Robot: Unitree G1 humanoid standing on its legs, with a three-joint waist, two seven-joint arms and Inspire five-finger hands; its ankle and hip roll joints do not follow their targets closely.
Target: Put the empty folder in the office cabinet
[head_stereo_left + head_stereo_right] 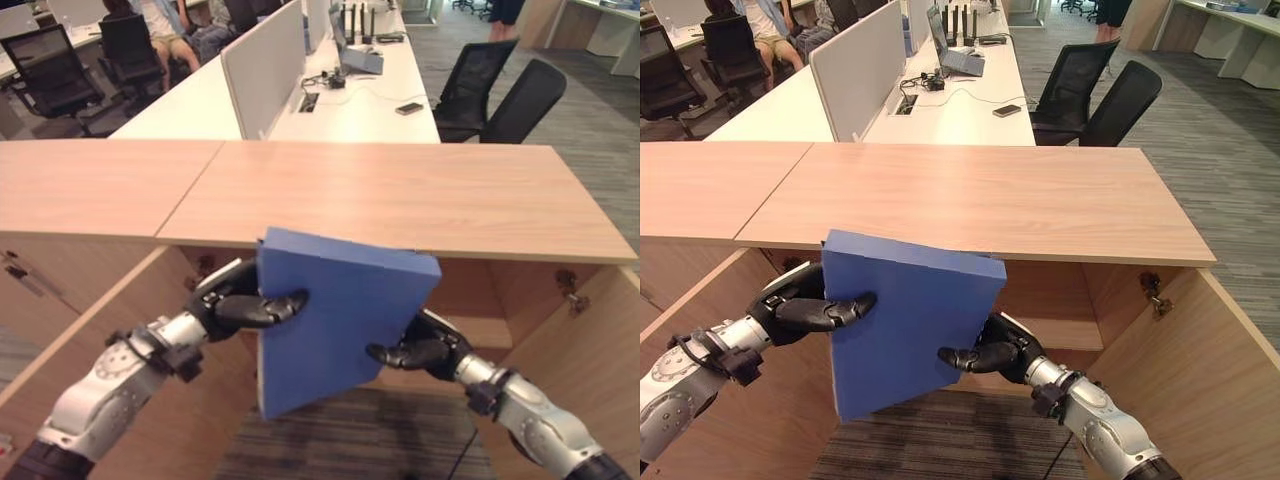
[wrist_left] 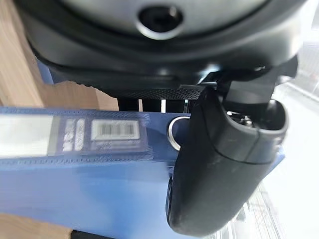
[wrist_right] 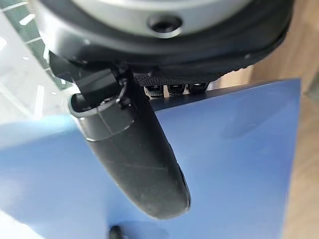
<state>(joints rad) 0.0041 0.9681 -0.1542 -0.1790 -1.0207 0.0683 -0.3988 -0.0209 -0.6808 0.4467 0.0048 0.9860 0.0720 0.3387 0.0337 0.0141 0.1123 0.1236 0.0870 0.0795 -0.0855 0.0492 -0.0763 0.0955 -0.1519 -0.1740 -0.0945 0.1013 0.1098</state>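
The left hand gripped the flat blue plastic folder [image 1: 340, 325] upright before the open light-wood office cabinet [image 1: 400, 195], the right hand [image 1: 420, 348] still open at the opposite edge. The left wrist view alone showed its spine label [image 2: 114, 130] and metal ring hole [image 2: 175, 132].

Matt blue plastic folder [image 1: 340, 320]; wood-grain cabinet [image 1: 400, 195].

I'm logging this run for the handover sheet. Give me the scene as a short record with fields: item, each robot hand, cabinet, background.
item: blue folder, tilted, held in the air in front of the cabinet opening
left robot hand: thumb on the folder's front face, gripping its left edge
right robot hand: thumb on the front face, still open at the lower right edge
cabinet: wooden, doors open, folder not yet inside
background: white desk, black chairs
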